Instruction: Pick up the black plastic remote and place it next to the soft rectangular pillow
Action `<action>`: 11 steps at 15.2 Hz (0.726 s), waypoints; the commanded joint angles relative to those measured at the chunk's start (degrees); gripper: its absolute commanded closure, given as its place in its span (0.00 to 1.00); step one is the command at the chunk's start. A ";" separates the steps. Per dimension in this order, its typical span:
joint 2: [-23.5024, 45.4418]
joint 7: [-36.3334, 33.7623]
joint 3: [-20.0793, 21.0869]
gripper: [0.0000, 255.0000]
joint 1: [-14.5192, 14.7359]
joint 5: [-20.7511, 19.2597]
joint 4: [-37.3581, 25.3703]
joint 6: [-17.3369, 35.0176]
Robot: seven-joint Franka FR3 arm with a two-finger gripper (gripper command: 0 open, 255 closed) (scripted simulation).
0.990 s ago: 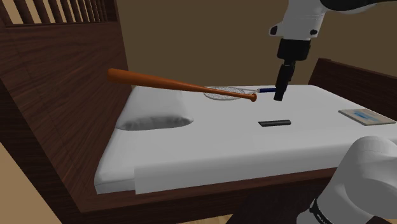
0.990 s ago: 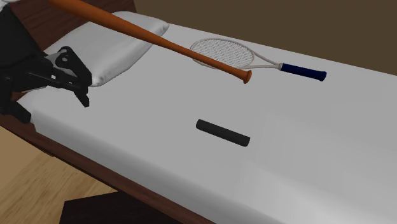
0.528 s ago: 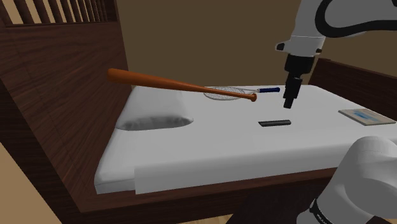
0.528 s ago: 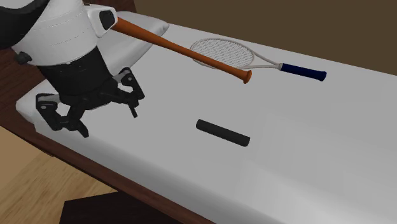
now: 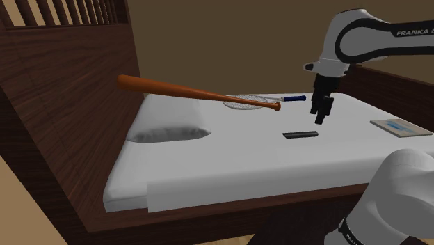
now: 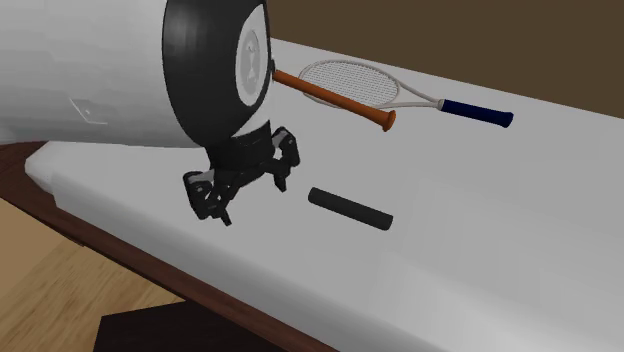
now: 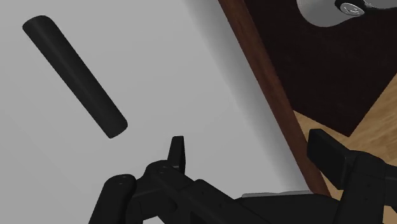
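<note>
1. The gripper [image 5: 321, 115] is hung over the bed [image 5: 229, 174] with its fingers pointed down and spread apart; nothing is clasped between them.
2. The remote [image 5: 300, 134], a black bar, is laid flat on the bed's white top. In the shoulder view it is placed at 7 o'clock of the gripper, near it but apart.
3. In the second exterior view the remote [image 6: 350, 208] is found at 3 o'clock of the gripper [image 6: 252, 197], near but not touched.
4. In the wrist view the remote [image 7: 75, 75] is seen outside the gap of the gripper [image 7: 248, 145], off to the side of one finger [image 7: 178, 153]. The bed's dark rail [image 7: 254, 83] is crossed by that gap, with wood floor [image 7: 375, 121] beyond it.
5. The pillow [image 5: 170, 122] is set at 9 o'clock of the remote, well apart, against the headboard [image 5: 69, 104]; bare white bed is seen between the two.
6. The bat [image 5: 195, 92] is tilted over the pillow, with its thick end raised by the headboard and its knob lowered to the racket [image 5: 243, 102]. Whether they touch cannot be told.
7. The racket is laid flat at 10 o'clock of the remote, and its blue grip [image 5: 295, 98] is at 12 o'clock.
8. A thin slab [image 5: 400, 127] is laid at 3 o'clock of the remote, well apart.
9. In the second exterior view the bed's head end is covered by the arm [image 6: 100, 70].
</note>
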State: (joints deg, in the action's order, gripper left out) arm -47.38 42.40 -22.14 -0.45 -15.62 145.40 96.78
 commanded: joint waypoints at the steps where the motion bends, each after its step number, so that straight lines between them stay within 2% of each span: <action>1: 2.29 4.16 -3.38 0.00 0.25 -1.93 0.08 2.75; 6: 9.66 14.47 -12.34 0.00 1.81 -5.39 -1.45 9.70; 11: 19.69 25.65 -22.11 0.00 5.71 -5.51 -5.15 17.11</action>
State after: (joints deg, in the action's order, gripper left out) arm -30.30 65.57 -42.15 4.04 -21.51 141.32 112.12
